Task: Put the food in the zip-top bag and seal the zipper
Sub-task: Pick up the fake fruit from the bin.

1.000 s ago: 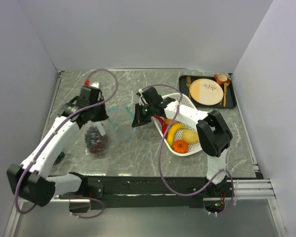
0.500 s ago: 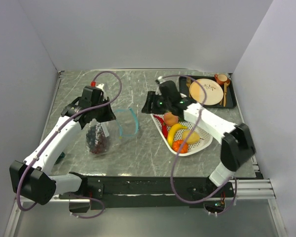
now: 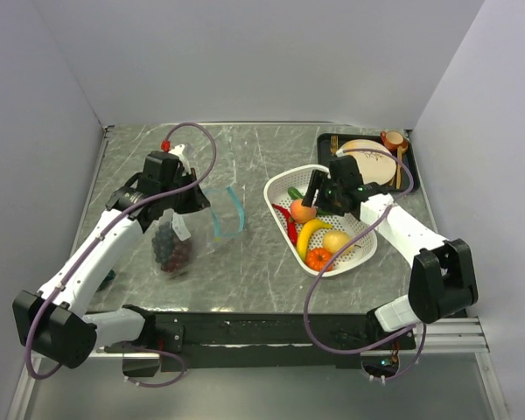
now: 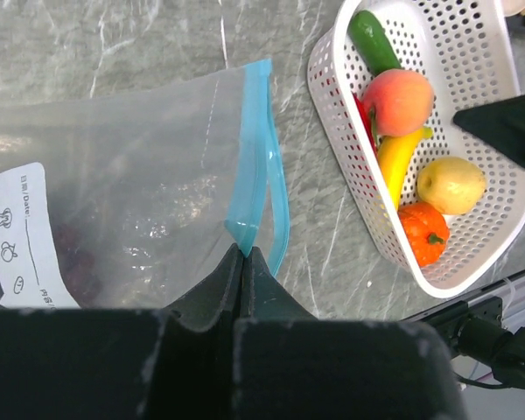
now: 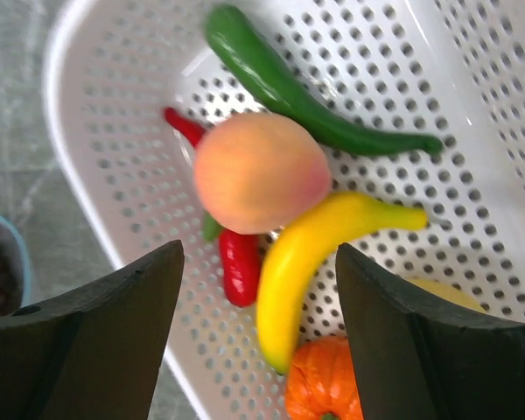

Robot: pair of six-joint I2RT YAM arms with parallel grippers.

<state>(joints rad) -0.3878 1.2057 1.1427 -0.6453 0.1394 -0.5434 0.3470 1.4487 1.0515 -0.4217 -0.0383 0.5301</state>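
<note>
The clear zip-top bag [image 4: 131, 175] hangs from my left gripper [image 4: 245, 252], which is shut on one end of its teal zipper [image 4: 252, 149]. Dark grapes [image 3: 171, 249] lie inside the bag. The bag mouth [image 3: 234, 210] gapes toward the right. My right gripper [image 5: 258, 254] stands open above the white basket [image 5: 87, 105], with nothing between its fingers. Under it lie a peach [image 5: 261, 171], a banana [image 5: 319, 249], a red chili [image 5: 236, 262], a long green piece [image 5: 289, 83], an orange tomato [image 5: 324, 385] and a roundish yellow piece [image 5: 446, 293].
A black tray [image 3: 325, 166] at the back right carries a beige plate [image 3: 367, 162], an orange cup [image 3: 394, 138] and cutlery. Grey walls close in the marble table on the left, back and right. The basket [image 3: 276, 188] sits just right of the bag.
My right gripper has let go near the bag mouth, swung right over the basket and opened wide. The left gripper keeps its pinch on the zipper; the bag has shifted slightly.
</note>
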